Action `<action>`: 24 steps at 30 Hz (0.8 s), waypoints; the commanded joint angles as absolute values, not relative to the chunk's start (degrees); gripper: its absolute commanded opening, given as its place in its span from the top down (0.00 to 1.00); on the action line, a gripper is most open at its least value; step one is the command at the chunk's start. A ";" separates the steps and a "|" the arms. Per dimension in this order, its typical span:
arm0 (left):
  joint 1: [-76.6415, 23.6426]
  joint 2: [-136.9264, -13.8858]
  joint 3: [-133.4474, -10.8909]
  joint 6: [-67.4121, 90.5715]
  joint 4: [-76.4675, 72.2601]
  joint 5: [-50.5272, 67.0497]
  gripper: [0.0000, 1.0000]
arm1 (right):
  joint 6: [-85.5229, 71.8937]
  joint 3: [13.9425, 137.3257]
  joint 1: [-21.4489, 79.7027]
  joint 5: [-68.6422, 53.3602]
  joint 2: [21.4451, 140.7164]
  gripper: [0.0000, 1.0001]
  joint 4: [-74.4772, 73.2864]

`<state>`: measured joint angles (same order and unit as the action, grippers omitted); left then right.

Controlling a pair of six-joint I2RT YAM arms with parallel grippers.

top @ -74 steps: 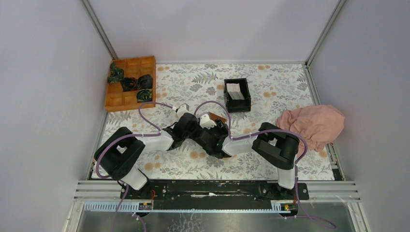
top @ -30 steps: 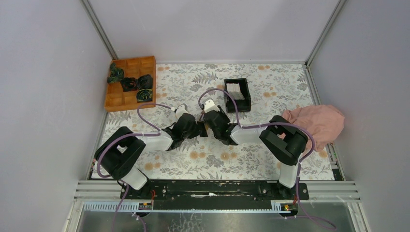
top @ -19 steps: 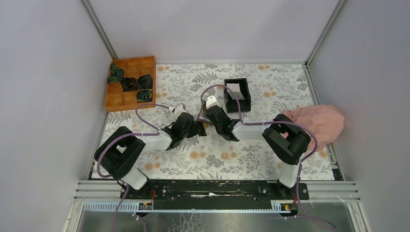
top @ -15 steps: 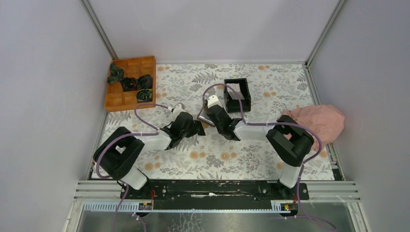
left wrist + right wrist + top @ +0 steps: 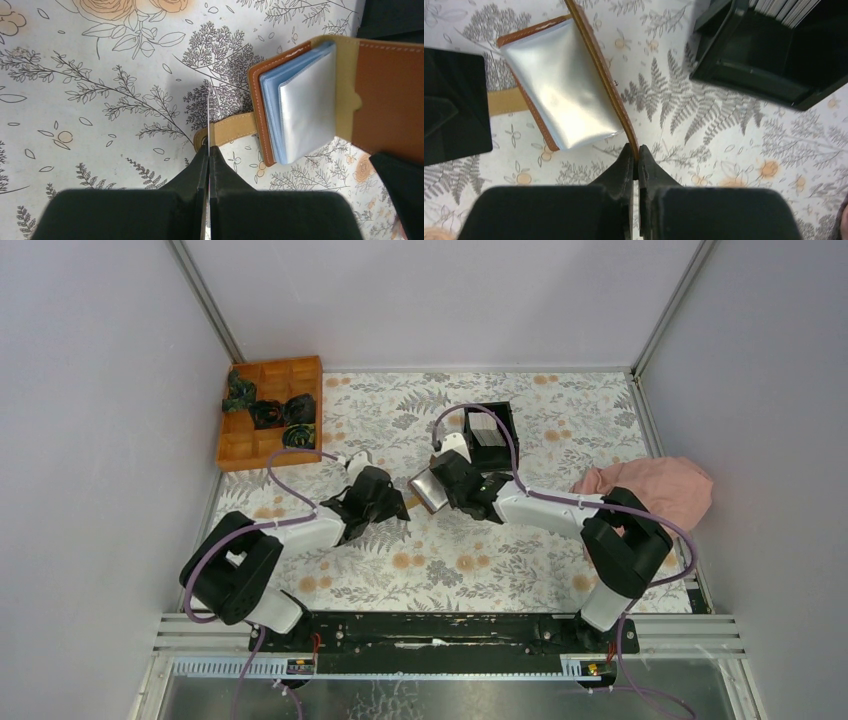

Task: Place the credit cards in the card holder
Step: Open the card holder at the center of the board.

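Step in hand: opening the card holder; 1 card already picked. Left gripper was clenched on a thin card, holding it low over the table. Right gripper was clamped on the edge of the brown cover, which stood edge-on, lifted off the sleeves. Holder sat mid-table between the 2 arms, near the black box. Credit cards stood on edge in that box.

Next, my read: 1 arm has to keep the holder open while the other brings its card to a sleeve mouth. Tight fit, easy to miss.

Materials:
- Cover: leather-like, matte, stitched edge, stiff.
- Sleeves: clear glossy plastic, stacked, probably floppy.
- Cards: thin, pale, rectangular.
- Floral tablecloth: flat.
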<state>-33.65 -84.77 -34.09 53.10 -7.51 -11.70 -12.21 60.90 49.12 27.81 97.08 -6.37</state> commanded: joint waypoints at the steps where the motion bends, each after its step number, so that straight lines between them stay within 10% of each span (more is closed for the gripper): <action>1: -33.05 -84.74 -36.23 49.60 -1.76 -13.15 1.00 | -20.15 60.56 48.77 24.52 93.24 1.00 -12.14; 24: -33.05 -88.15 -42.54 46.43 -0.70 -8.92 1.00 | -40.30 44.12 45.52 13.33 82.80 1.00 -3.24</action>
